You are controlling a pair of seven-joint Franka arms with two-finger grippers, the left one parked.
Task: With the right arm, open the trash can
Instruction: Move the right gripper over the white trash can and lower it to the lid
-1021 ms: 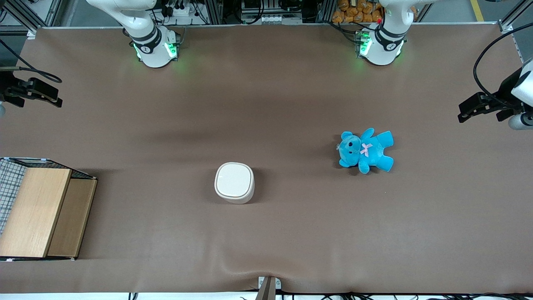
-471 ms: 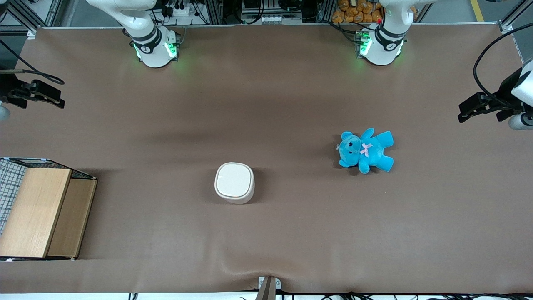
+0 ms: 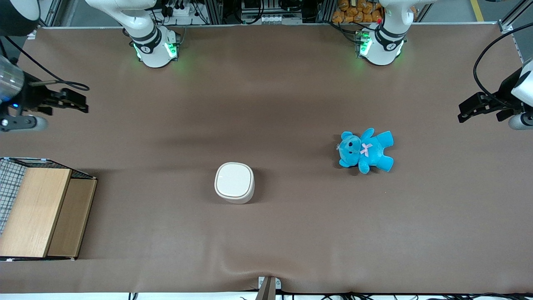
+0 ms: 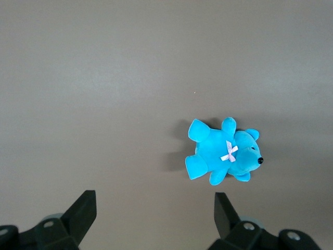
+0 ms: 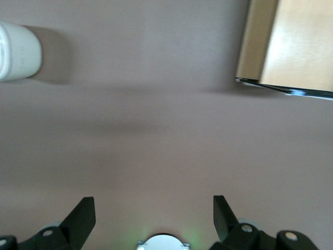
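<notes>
Small cream-white plastic trash can [image 3: 234, 182] with its flat paler lid [image 3: 234, 179] shut is seen upright on the brown table cover [image 3: 266, 233], roughly mid-table, nearer the front camera than both arm bases. In the right wrist view only part of its cream side wall [image 5: 18, 51] is caught.

Black two-finger gripper [image 3: 77, 102] of the glossy white right arm [image 3: 141, 29] is held above the working arm's end of the table, well apart from the trash can and farther from the front camera than it. Fingers [image 5: 83, 214] are spread wide; nothing is held between them and nothing is touched.

Wooden box with wire mesh [image 3: 39, 210] is placed at the working arm's end, nearer the front camera than the gripper. Blue teddy with pink bow [image 3: 365, 150] is lying toward the parked arm's end, well apart from the trash can.
</notes>
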